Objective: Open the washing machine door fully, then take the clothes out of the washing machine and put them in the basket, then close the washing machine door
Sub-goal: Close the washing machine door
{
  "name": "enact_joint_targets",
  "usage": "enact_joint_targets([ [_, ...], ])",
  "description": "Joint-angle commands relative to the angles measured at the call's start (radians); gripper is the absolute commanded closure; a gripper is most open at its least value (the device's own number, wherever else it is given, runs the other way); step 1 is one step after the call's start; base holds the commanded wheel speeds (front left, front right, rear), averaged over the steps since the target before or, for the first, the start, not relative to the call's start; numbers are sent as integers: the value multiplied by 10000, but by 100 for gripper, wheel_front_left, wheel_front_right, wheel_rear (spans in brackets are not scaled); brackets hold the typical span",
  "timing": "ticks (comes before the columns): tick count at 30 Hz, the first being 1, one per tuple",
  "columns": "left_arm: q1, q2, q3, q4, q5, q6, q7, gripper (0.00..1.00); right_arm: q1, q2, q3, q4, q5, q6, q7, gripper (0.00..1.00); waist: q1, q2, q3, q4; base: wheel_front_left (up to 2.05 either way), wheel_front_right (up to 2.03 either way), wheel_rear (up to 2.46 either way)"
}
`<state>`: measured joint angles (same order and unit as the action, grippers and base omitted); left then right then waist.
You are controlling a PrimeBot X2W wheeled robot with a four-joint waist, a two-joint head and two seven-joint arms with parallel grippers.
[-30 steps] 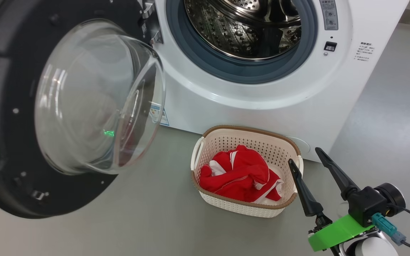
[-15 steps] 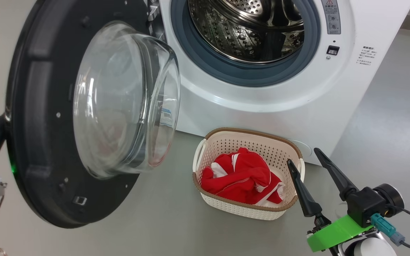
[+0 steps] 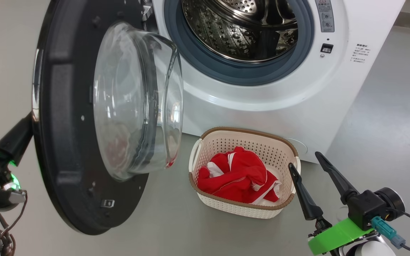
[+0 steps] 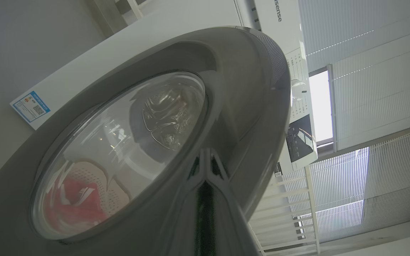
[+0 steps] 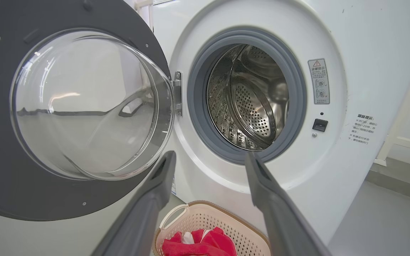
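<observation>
On my head view the washing machine door (image 3: pixel 69 117), a large round panel with a wide glossy black rim and a bulging clear glass bowl (image 3: pixel 133 99) at its centre, stands swung out to the left of the washing machine (image 3: pixel 262 106), a big white front-loading box. The machine's grey rubber ring (image 3: pixel 233 73) and perforated steel drum (image 3: pixel 240 32) are exposed.

The left claw (image 4: pixel 206 160) is clenched on nothing. Through its wrist camera I see the two dark fingers pressed together, with their tips against the door's outer rim, just beside the window.

The right claw (image 3: pixel 304 160) is released and empty, its fingers spread wide. It hovers just right of the basket (image 3: pixel 242 210), a small cream-white perforated plastic tub with a brown woven-look rim, which sits on the grey floor (image 3: pixel 148 227) close in front of the machine.

The clothes (image 3: pixel 237 174), bright red fabric with white stripe trim, lie bunched inside the basket. A small blue label sticker (image 4: pixel 30 108) shows on the machine's white front, low down.
</observation>
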<state>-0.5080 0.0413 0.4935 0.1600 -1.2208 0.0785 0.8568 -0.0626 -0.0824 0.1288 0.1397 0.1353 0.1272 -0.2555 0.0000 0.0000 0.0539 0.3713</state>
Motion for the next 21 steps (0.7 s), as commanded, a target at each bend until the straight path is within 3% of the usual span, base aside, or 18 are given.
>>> enact_joint_targets([
  [1,0,185,9,-436,-275,94,185,100,-138,5,151,-256,118,35,-63,0,0,0,16,-16,0,0,0],
  [21,985,91,-1948,-1635,-2409,574,-896,100,-218,21,113,-249,151,35,-63,0,0,0,340,-533,0,0,0],
])
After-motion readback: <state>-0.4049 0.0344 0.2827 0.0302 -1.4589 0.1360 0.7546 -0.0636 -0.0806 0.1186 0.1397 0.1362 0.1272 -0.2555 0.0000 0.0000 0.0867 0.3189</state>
